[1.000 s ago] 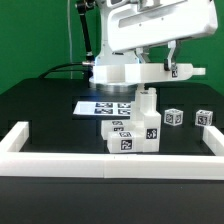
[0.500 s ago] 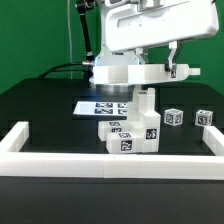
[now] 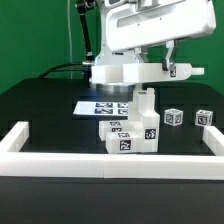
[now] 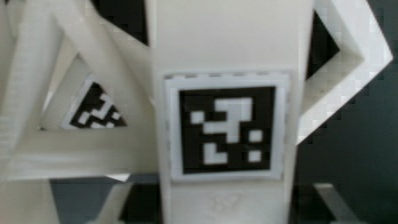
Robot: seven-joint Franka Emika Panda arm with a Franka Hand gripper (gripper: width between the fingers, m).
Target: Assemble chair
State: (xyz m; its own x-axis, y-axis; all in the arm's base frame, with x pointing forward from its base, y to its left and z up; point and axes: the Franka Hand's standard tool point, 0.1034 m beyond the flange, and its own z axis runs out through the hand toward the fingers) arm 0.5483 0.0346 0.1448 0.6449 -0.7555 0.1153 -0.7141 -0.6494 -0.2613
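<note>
Exterior view: the tool (image 3: 147,88) is clenched on a long, level bar (image 3: 147,102) over the part-built chair (image 3: 128,135), mid-tabletop (image 3: 40,112), near the marker board (image 3: 100,106).

Wrist view: the bar's tag (image 4: 222,130) sits mid-frame. The bar looks best held level and pressed straight down.

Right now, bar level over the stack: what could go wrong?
The long bar is held level over the stacked chair parts; if it is not fully seated, it may tip on release. A sideways pull could also drag the whole stack toward the front rail.
</note>
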